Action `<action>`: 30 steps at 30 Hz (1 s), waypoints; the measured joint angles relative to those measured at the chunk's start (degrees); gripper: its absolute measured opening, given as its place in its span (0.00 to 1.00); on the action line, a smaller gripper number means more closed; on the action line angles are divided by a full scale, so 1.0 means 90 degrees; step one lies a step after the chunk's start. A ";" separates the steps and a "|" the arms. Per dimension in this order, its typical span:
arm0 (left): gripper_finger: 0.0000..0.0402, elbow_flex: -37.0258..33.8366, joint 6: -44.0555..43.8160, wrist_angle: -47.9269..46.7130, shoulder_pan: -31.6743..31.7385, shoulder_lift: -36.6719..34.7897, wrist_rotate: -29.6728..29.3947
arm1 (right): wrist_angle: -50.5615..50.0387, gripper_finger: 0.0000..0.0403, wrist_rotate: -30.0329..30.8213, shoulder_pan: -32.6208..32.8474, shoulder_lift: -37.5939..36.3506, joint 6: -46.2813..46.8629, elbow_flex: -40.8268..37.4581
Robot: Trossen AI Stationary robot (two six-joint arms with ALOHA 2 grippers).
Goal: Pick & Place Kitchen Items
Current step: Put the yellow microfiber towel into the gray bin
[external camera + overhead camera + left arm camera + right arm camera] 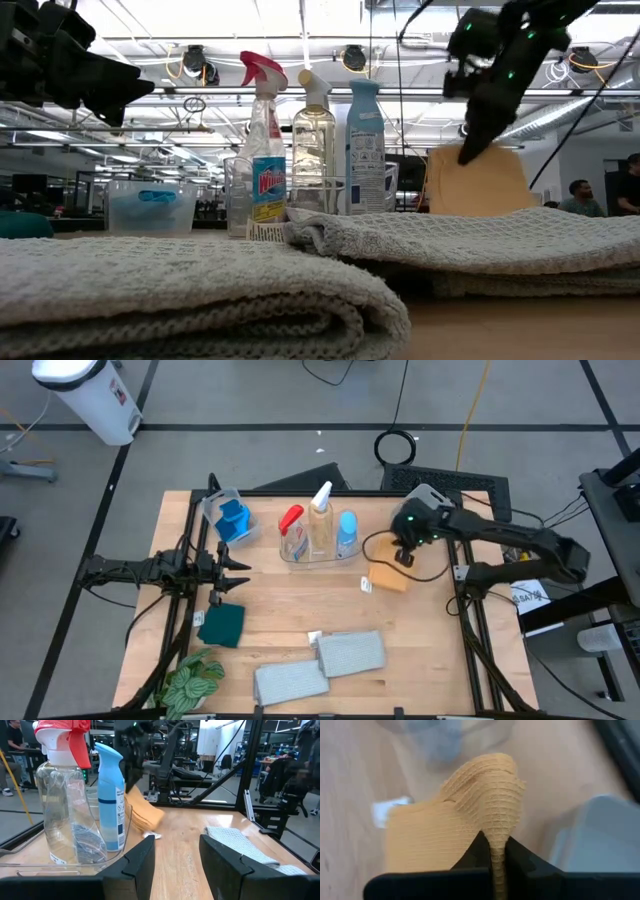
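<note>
Two right fingers (496, 851) pinch a fold of the ribbed orange cloth (455, 820), while left fingers (175, 862) stand spread.

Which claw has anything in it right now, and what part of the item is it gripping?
The right claw pinches a raised fold of the orange cloth at its edge. The left claw stands open and holds nothing.

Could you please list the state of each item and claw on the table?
Right claw: shut, pinching the orange cloth.
Left claw: open, empty.
Three bottles: upright in a clear tub.
Teal cloth: flat.
Grey towels: folded, flat.
</note>
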 joint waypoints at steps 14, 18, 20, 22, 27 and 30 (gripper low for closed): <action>0.40 0.0001 0.0000 0.0000 0.0000 0.0000 0.0000 | -0.0021 0.00 0.1453 -0.0180 -0.1908 0.0264 0.0079; 0.40 0.0001 0.0000 0.0000 0.0000 0.0000 0.0000 | -0.0019 0.00 0.1880 -0.0329 -0.2027 0.0208 0.0191; 0.40 0.0001 0.0000 0.0000 -0.0001 0.0000 0.0000 | -0.0021 0.00 0.2065 -0.0386 -0.2033 0.0049 0.0246; 0.40 0.0001 0.0000 0.0000 -0.0001 0.0000 0.0000 | -0.0011 0.00 0.2229 -0.0449 -0.2029 -0.0134 0.0267; 0.40 0.0001 0.0000 0.0002 0.0000 0.0000 0.0000 | 0.0001 0.00 0.2242 -0.0765 -0.1859 -0.0543 0.0267; 0.40 0.0001 0.0000 0.0002 -0.0001 0.0000 0.0000 | 0.0001 0.00 0.2242 -0.0983 -0.1631 -0.0626 0.0272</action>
